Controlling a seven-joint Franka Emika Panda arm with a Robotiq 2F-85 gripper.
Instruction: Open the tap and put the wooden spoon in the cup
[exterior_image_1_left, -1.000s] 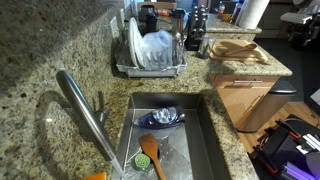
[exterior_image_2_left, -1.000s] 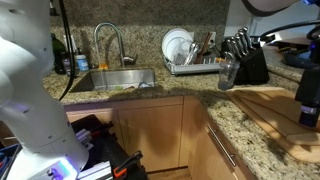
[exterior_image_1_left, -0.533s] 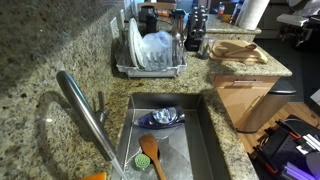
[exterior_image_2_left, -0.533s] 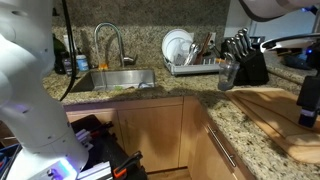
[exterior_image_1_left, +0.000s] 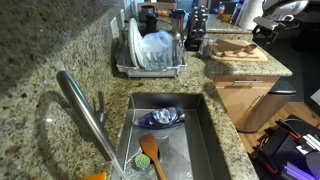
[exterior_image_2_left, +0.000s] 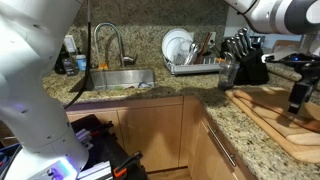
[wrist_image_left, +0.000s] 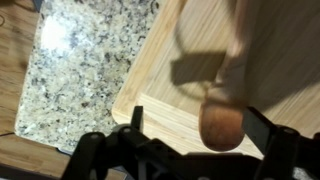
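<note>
Nothing seems done: slanted brushed-steel tap (exterior_image_1_left: 85, 115) shows no water, orange-brown wooden spoon (exterior_image_1_left: 150, 155) lies in the steel sink (exterior_image_1_left: 206, 140), hand (exterior_image_2_left: 296, 104) hovers open near a corner of the table (exterior_image_1_left: 255, 68)

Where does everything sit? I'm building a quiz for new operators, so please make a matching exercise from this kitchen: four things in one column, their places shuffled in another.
Things:
1. wooden spoon
2. plates
3. claw
4. knife block

Places:
A. standing in the drying rack
B. over the cutting board
C. lying in the sink
D. on the counter beside the drying rack

Pairs: 1-C, 2-A, 3-B, 4-D
</note>
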